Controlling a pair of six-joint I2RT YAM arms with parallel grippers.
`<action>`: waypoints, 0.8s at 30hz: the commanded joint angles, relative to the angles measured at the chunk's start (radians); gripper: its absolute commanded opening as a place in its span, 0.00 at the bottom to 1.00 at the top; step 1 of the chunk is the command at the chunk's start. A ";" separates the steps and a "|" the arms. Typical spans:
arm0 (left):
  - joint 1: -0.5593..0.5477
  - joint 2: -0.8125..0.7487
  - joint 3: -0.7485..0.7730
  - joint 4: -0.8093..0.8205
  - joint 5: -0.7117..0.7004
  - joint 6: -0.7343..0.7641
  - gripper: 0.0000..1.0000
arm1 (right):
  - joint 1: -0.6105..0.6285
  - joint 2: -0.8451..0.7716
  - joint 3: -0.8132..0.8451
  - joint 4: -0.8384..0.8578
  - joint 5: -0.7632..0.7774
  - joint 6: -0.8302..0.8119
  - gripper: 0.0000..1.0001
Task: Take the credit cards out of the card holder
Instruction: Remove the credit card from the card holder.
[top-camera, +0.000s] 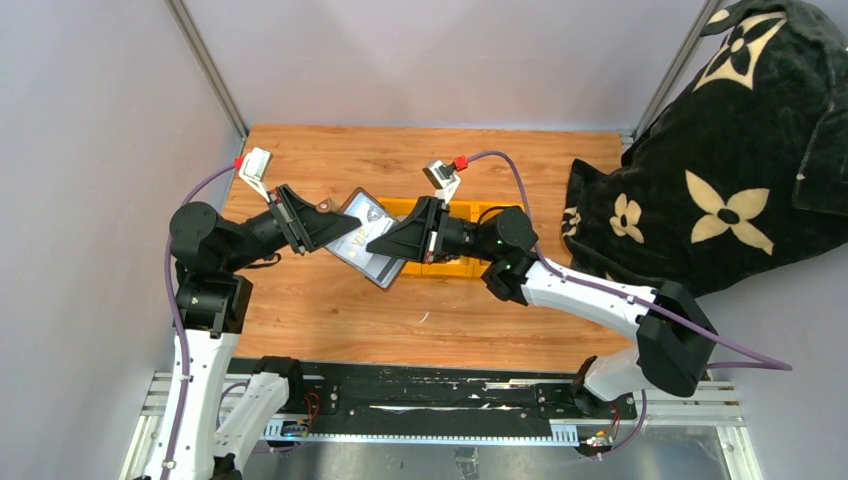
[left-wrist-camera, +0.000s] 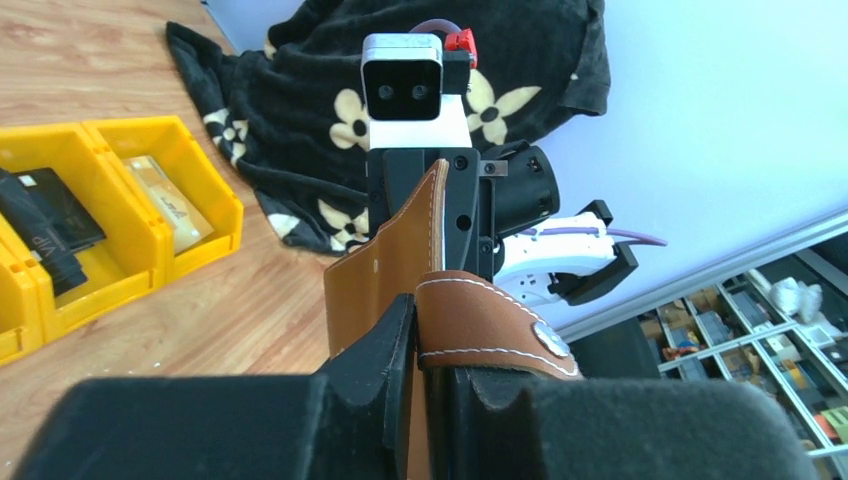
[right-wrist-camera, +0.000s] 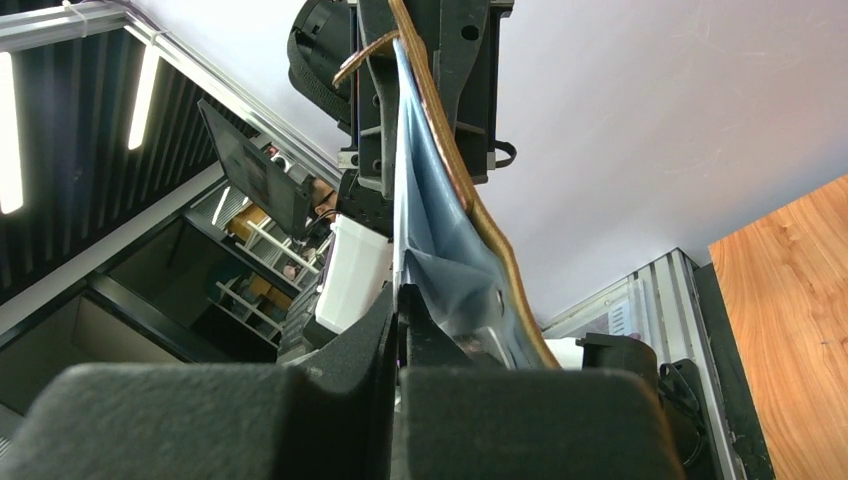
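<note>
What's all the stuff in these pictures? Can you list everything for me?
holder: one, brown outside and silvery inside, held up between the two hands above the table
bin: one, yellow, on the table behind the holder
black card: at least one, in the bin, in the compartment next to the tan card's
tan card: one, in the bin's end compartment nearest the blanket
blanket: one, black with cream flowers, heaped at the table's right edge
table: one, wooden, under it all
left hand: one, black, shut on the holder's brown side
right hand: one, black, shut on a thin silvery edge inside the holder
</note>
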 joint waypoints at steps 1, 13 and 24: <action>0.011 0.000 -0.002 0.066 0.025 -0.048 0.16 | -0.002 -0.051 -0.026 0.057 0.005 -0.018 0.00; 0.023 0.004 0.029 0.093 0.037 -0.059 0.00 | -0.002 -0.095 -0.059 0.035 -0.011 -0.046 0.01; 0.024 0.000 0.025 0.097 0.047 -0.065 0.00 | -0.002 -0.059 0.002 0.075 -0.003 -0.006 0.13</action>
